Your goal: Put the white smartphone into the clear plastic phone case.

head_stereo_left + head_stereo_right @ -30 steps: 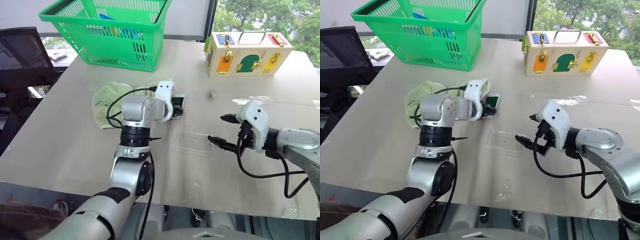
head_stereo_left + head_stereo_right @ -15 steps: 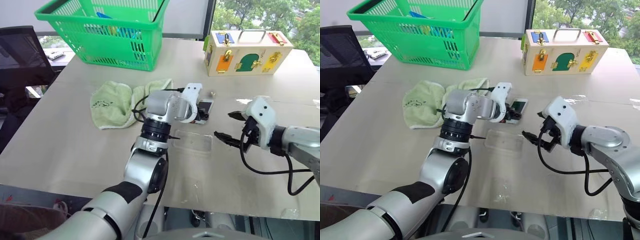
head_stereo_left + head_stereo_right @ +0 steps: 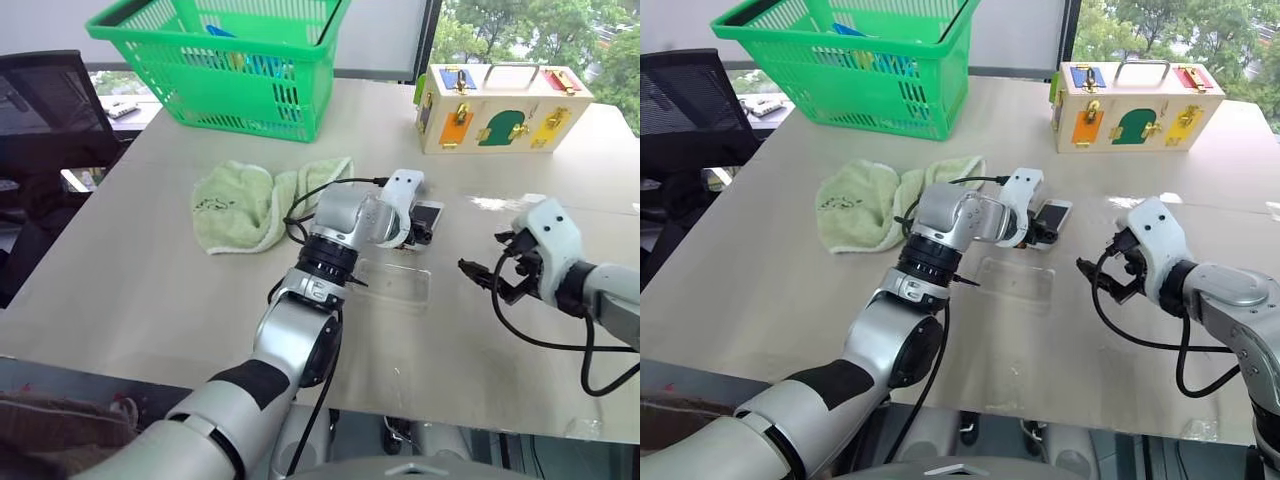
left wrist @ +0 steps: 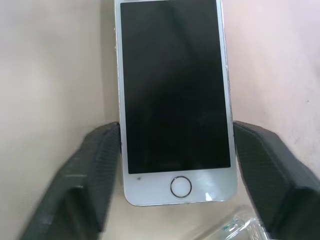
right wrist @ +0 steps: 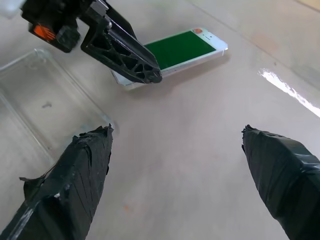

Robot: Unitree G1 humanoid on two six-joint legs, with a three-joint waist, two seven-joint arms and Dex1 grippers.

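Left wrist view: white smartphone (image 4: 172,100) between left end effector (image 4: 175,175) fingers

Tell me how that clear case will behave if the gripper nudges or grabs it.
The clear case is a thin, empty shell lying flat on the smooth table, so it probably weighs little and would skate away under a nudge. Its low rim gives the fingers little to pinch and may flex if squeezed. Being flat, it seems unlikely to roll or tip.
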